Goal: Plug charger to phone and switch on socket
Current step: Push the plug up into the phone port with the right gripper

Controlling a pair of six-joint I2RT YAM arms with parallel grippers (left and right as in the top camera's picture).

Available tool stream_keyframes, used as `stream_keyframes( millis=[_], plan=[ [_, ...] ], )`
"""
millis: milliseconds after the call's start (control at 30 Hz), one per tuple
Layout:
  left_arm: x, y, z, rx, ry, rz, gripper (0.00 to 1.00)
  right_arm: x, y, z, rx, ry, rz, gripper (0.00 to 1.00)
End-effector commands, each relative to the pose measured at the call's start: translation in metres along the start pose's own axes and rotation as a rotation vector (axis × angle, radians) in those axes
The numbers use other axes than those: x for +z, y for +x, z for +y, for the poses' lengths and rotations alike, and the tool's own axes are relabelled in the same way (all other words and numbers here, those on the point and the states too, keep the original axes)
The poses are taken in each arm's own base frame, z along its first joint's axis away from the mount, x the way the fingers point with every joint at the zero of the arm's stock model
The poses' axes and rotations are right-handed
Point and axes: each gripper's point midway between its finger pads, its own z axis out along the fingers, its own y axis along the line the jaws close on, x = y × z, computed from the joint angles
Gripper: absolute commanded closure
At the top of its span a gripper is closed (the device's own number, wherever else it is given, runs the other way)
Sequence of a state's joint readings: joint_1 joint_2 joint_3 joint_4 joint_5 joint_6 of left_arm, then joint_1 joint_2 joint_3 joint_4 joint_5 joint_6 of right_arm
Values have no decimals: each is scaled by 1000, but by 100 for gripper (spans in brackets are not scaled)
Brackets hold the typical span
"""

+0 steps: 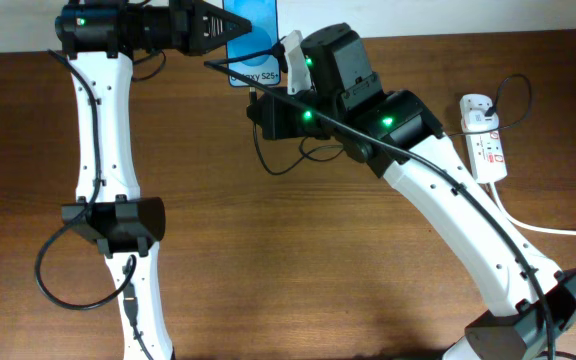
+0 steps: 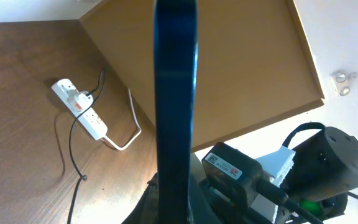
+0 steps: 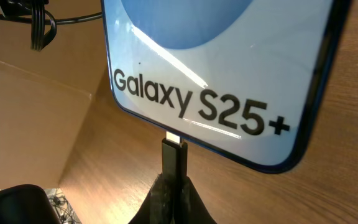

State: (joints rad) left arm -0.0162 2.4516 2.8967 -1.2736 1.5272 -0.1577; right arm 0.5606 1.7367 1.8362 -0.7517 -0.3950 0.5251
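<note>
The left pincer [image 1: 220, 30] is clamped on the phone [image 1: 255, 45] and holds it off the tabletop [image 1: 298, 260], its blue screen reading "Galaxy S25+". Just below the phone's port edge, the right pincer [image 3: 173, 196] is closed on the black connector body of the charger [image 3: 173, 157]. The connector's silver tip meets the middle of that short edge. I cannot tell whether it is seated, though the metal showing suggests not fully.

The phone's long axis runs from the left pincer toward the right one, with the port end facing the connector. The connector's own axis lines up with it. From the left wrist the phone appears edge-on, as a thin blade.

By my judgement the phone is rigid, glassy and slick, so it is best gripped across its side edges, clear of the port. The connector is small and stiff and should be held by its body and pushed straight along the axis. The cable is limp and will drag. The power strip [image 1: 482, 135] lies well apart from the phone, with a white plug in it.
</note>
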Motion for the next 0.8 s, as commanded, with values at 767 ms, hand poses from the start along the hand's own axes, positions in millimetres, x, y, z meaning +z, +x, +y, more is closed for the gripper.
stream_keyframes(
  millis=[767],
  plan=[
    [-3,-2,-11,47,14,-3,100,-8,-11,-1,-22,32,-33,96]
  ],
)
